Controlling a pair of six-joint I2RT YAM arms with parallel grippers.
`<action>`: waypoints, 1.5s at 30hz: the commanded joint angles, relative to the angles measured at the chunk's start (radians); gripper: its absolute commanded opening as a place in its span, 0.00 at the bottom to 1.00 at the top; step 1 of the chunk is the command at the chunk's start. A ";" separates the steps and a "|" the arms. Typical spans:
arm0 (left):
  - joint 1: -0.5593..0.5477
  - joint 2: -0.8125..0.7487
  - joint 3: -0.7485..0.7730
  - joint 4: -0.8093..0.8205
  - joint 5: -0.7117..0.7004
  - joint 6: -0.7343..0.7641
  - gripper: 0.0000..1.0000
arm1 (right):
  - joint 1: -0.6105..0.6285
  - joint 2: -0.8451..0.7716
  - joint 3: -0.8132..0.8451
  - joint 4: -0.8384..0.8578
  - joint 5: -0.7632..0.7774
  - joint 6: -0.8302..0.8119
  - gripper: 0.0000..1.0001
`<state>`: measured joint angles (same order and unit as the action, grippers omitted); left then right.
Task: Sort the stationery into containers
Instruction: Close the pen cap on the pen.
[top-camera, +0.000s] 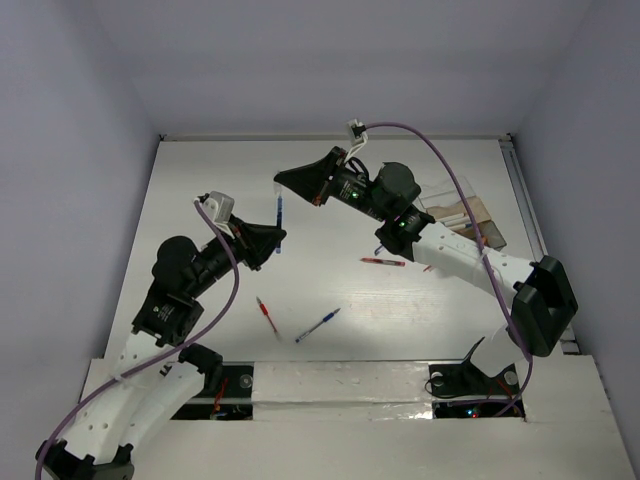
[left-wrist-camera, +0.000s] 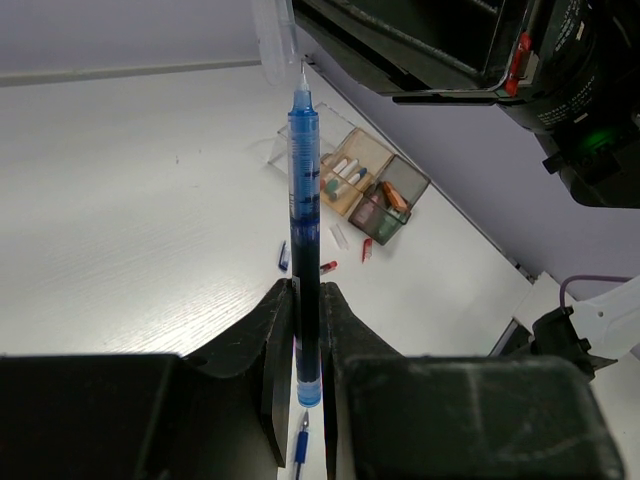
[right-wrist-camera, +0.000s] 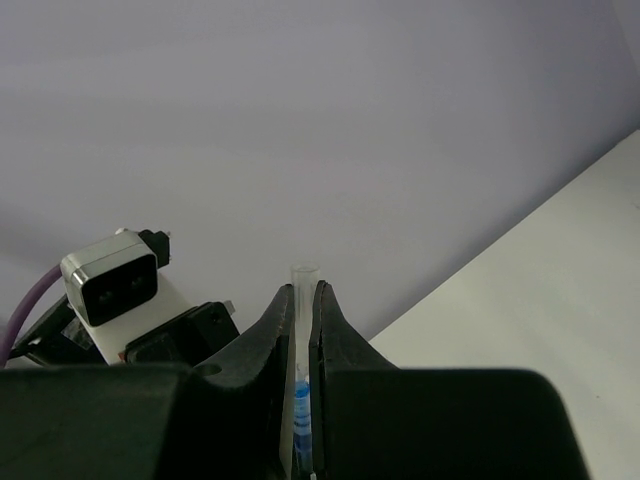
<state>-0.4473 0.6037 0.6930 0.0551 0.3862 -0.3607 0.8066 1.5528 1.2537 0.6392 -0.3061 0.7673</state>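
Left wrist view: left gripper (left-wrist-camera: 307, 292) has its jaws clamped on the lower barrel of a thin blue-bodied pen (left-wrist-camera: 303, 190). Pen stands crosswise to the fingers, tip end up. A short clear plastic cap (left-wrist-camera: 274, 40) sits right at the tip. Can't tell if the tip is inside it or just beside it. The other arm's black body fills the top of frame above the pen.

Right wrist view: right gripper (right-wrist-camera: 303, 292) has its jaws pinched together on the clear plastic cap. The cap's closed end pokes out beyond the fingertips, and some blue shows lower down btwn the fingers.

Top view: both grippers meet over the middle of the white table (top-camera: 200, 200). The pen runs btwn them, lifted off the surface, well left of the box.

Clear plastic organiser box (left-wrist-camera: 417, 183), w/ divided compartments and brownish bottom, sits at the far right of the table. White-bodied pens (left-wrist-camera: 345, 178) lie in its lighter compartment. An orange block (left-wrist-camera: 393, 195) and a pale green piece (left-wrist-camera: 368, 212) are in the darker compartment next to it.

Loose on the table:
- A red pen (top-camera: 383, 261) lies near the right arm, btwn the grippers and the box.
- A second red pen (top-camera: 267, 316) and a loose blue pen (top-camera: 318, 325) lie toward the near edge, close together but not touching.
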 joint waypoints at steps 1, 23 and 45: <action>0.005 0.007 -0.009 0.032 0.020 0.000 0.00 | 0.009 -0.023 0.003 0.082 0.013 0.015 0.00; 0.005 -0.035 -0.016 0.049 -0.007 -0.004 0.00 | 0.009 -0.028 -0.039 0.097 0.013 0.024 0.00; 0.005 0.024 0.043 0.146 -0.116 -0.090 0.00 | 0.029 -0.060 -0.140 0.120 -0.024 0.044 0.00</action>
<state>-0.4507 0.6323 0.6804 0.0708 0.3405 -0.4309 0.8116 1.5387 1.1316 0.7494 -0.2844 0.8230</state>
